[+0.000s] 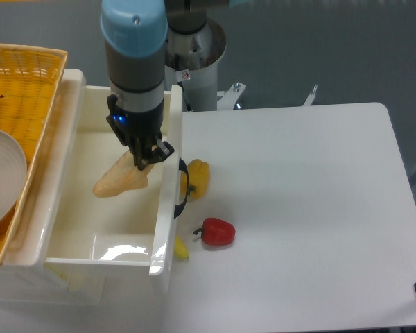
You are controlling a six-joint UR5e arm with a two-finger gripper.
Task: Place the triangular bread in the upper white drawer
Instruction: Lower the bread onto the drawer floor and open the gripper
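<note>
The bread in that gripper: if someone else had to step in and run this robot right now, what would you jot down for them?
Gripper: shut on the triangular bread, gripping its upper end.
Bread: held inside the walls of the upper white drawer, tilted, point toward the left; whether it touches the floor cannot be told.
Done: bread picked up and carried over the drawer.
Left: lower if needed, open the gripper, lift the arm clear.
Nearby on the table: yellow pepper and red pepper, outside the drawer front.
</note>
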